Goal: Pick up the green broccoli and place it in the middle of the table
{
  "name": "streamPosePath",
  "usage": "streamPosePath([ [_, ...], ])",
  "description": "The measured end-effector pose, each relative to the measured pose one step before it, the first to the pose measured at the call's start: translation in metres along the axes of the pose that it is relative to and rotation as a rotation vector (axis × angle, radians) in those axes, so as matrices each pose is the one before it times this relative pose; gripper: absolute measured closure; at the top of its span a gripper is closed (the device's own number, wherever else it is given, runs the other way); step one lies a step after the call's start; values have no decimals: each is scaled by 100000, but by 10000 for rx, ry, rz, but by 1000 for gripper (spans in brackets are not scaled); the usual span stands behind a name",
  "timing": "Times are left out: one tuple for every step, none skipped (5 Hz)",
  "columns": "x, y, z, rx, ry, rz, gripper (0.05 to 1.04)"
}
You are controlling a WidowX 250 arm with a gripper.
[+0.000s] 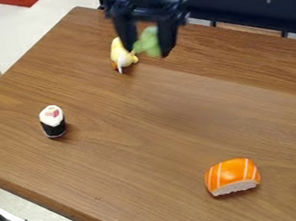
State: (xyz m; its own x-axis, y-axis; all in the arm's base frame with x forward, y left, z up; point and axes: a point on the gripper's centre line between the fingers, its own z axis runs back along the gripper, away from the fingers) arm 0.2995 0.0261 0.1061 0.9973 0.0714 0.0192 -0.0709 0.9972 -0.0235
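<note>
Near the top of the camera view, the black gripper (148,50) hangs over the far part of the table, shut on a soft-looking green object (146,41). Just left of its fingers, a small yellow and white toy (121,54) with a bit of orange lies on the wood. A sushi roll toy (52,121), black below and white on top with a pink spot, stands at the left. Toward the lower right sits an orange-and-white salmon sushi toy (232,176), well apart from the gripper.
The brown wooden table (140,133) has its left edge running diagonally down to the bottom. Behind it at the upper right is a dark blue rail (249,0). A red object (19,0) lies on the floor at top left; a black cable and metal parts show at lower left.
</note>
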Motion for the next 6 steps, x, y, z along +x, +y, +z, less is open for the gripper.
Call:
streamPosePath([
  [96, 544, -1133, 303, -392, 173, 331],
  [160, -545, -1796, 226, -347, -2, 331],
  [273, -770, -1421, 51, -136, -13, 331],
  [1, -625, -1444, 119, -88, 104, 331],
  [151, -386, -861, 104, -59, 47, 331],
  [-161, -141, -973, 97, 99, 99, 331],
])
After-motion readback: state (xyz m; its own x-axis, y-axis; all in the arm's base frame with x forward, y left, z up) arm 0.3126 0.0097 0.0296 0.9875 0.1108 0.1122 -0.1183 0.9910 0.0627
